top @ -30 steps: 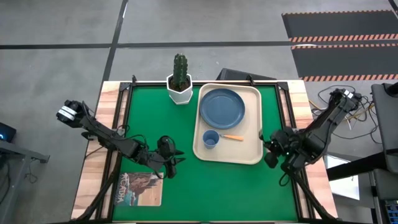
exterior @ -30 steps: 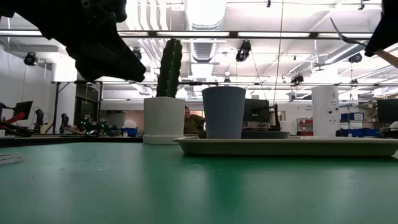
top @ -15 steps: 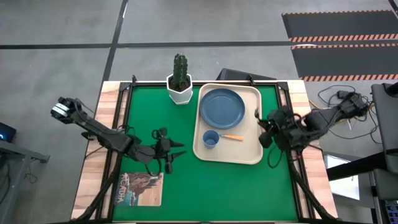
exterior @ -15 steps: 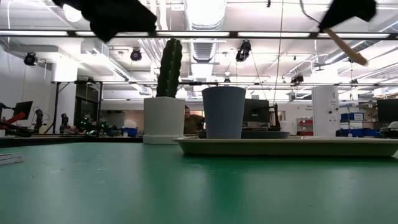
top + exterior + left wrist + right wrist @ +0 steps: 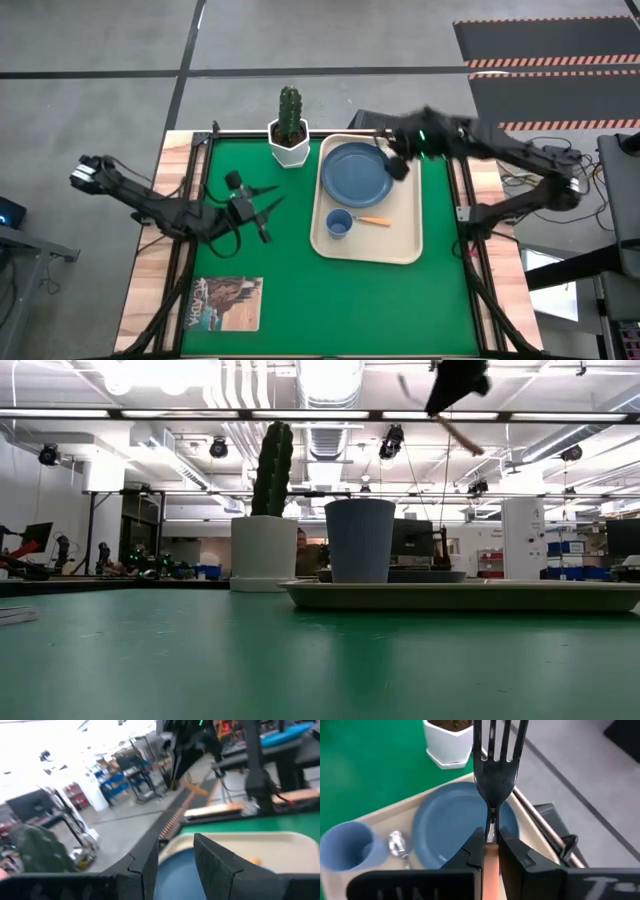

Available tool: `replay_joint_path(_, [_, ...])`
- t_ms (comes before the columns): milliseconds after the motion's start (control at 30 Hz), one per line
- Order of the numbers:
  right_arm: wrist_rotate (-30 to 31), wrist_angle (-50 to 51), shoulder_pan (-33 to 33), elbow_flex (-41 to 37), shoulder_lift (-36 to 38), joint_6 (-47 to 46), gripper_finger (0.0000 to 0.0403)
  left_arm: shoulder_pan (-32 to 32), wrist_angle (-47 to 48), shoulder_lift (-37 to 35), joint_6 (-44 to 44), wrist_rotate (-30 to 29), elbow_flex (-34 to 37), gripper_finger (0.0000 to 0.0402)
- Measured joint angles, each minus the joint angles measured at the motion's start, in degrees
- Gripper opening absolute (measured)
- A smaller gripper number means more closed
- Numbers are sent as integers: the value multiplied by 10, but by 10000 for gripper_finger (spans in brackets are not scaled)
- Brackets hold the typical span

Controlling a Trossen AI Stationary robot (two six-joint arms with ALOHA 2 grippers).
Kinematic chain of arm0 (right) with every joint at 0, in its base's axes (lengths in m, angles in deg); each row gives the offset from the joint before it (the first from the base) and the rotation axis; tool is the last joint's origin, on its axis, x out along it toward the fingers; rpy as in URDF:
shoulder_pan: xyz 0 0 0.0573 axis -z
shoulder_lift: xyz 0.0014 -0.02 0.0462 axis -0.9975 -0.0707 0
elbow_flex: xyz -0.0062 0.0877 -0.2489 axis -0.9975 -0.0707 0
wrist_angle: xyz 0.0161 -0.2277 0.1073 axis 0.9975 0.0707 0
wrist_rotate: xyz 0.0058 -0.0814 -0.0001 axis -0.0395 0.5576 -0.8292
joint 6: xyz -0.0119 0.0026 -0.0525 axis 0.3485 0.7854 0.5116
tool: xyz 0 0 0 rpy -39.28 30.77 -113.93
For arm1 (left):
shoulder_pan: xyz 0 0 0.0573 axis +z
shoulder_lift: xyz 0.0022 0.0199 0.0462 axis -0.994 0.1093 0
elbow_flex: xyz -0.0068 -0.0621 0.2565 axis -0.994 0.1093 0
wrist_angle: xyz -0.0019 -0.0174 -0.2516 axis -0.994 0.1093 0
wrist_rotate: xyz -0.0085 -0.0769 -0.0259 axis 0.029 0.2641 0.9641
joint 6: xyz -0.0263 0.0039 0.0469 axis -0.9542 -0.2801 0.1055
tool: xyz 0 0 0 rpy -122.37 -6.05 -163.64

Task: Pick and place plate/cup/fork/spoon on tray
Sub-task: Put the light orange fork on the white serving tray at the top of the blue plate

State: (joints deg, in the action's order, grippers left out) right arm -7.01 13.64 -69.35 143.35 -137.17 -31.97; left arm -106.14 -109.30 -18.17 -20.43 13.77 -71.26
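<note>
Surface: green mat (image 5: 300,290) spreads across our table, with a picture card (image 5: 224,303) lying at its near left corner.
Left arm: our left gripper (image 5: 262,207) hangs over the mat left of the tray, its two fingers spread apart and holding nothing; it is rising and turning.
Tray: the large cream-beige rectangular tray (image 5: 408,240) sits on the right half of the mat with its long side running near to far.
Cup: the small light-blue round cup (image 5: 339,223) stands in the tray's near left part.
Spoon: the orange-handled spoon with a silver bowl (image 5: 372,221) lies just right of the cup, handle pointing right.
Plate: the round slate-blue plate (image 5: 357,173) fills the tray's far end.
Right arm: our right gripper (image 5: 491,845) is clamped on the orange-handled fork with silver tines (image 5: 494,770), raised well above the tray.
Key relation: we judge the fork hangs over the plate's right edge, its long axis pointing tines-forward across the plate towards the pot; bare tray floor lies nearer, right of the spoon.
Far edge: a cactus in a white hexagonal pot (image 5: 289,132) stands on the mat, left of the tray.
</note>
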Motion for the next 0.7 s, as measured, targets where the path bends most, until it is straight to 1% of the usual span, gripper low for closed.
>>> replay_joint_path(167, [-141,2,141,77,-86,175,22,15,-2,-16,14,0,8,106])
replay_joint_path(267, [-190,-1,206,112,-139,251,22,16,0,-21,16,0,18,106])
replay_joint_path(367, [-212,1,258,135,-195,306,22,16,0,-22,33,0,24,106])
replay_joint_path(467, [-217,-1,288,147,-250,336,22,16,0,-22,48,-3,27,106])
replay_joint_path(700, [-228,-48,309,149,-360,403,22,16,3,-23,49,-8,27,106])
